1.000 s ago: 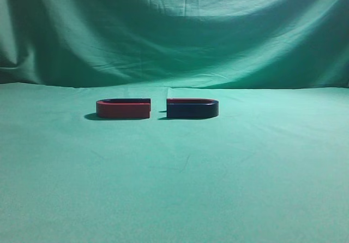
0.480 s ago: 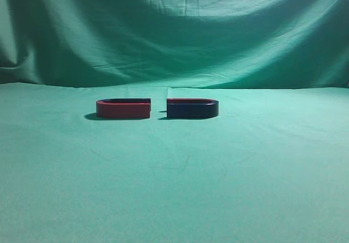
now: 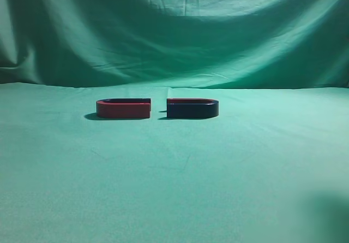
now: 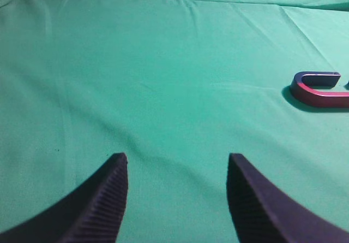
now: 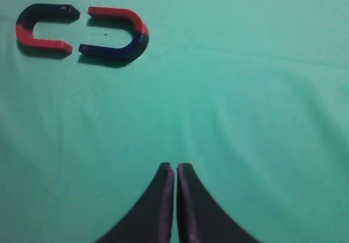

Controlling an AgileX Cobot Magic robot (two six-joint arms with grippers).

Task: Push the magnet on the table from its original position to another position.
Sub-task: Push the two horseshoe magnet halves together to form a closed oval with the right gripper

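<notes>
The magnet [image 3: 192,110], low, dark navy and U-shaped with a thin reddish top rim, lies on the table [image 3: 174,177] just right of centre. In the right wrist view it [image 5: 114,51] lies at the upper left, its open end facing left. My right gripper [image 5: 175,167] is shut and empty, well short of the magnet and a little to its right. My left gripper [image 4: 177,161] is open and empty over bare cloth. The magnet does not show in the left wrist view. Neither gripper shows clearly in the exterior view.
A red U-shaped magnet [image 3: 123,110] lies just left of the navy one, open ends facing with a small gap; it shows in the left wrist view [image 4: 319,95] and the right wrist view [image 5: 41,43]. A wrinkled green backdrop [image 3: 174,35] hangs behind.
A dim dark blur has appeared at the bottom right corner of the exterior view. Both magnets lie where they were.
</notes>
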